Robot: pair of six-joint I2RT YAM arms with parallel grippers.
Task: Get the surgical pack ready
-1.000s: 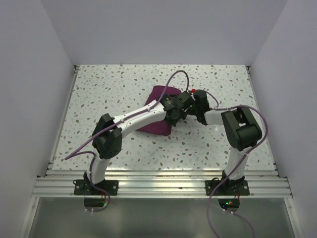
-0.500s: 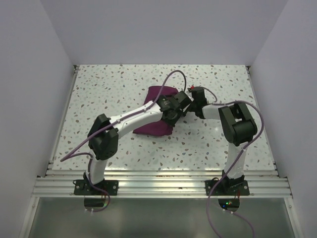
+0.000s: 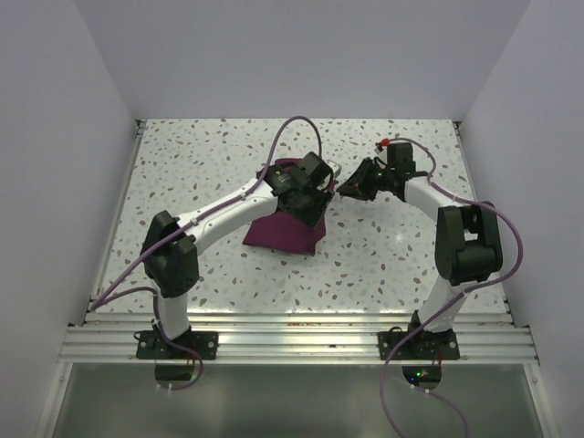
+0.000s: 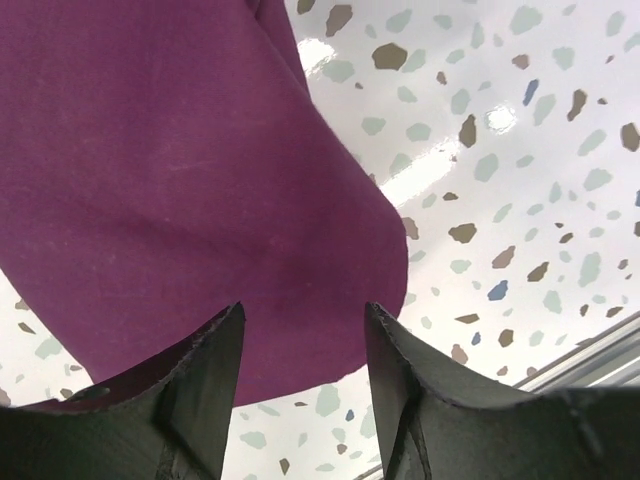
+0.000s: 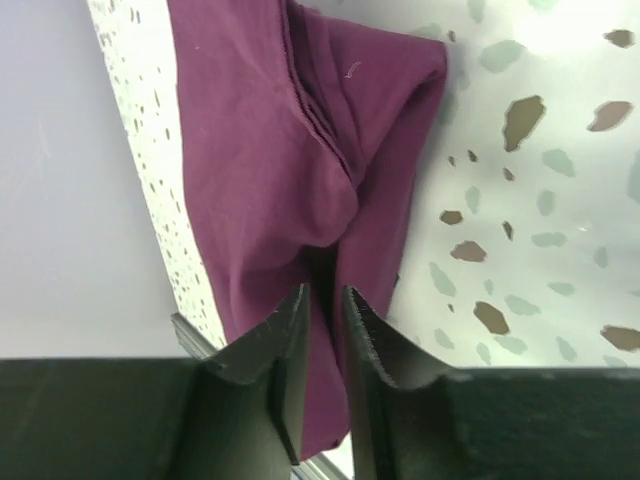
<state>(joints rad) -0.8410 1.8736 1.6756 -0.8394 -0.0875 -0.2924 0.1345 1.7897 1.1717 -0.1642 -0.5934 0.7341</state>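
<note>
Left wrist view puts the left pincer (image 4: 303, 318) nearest, its dark fingers spread wide with nothing between them, hanging over the surgical pack (image 4: 180, 150), a soft, matte maroon cloth folded into a rounded bundle. The right pincer (image 5: 324, 296) gapes only narrowly, gripping nothing. The pack lies around the middle of the worktop (image 3: 201, 155), glossy white with speckled chips.
</note>
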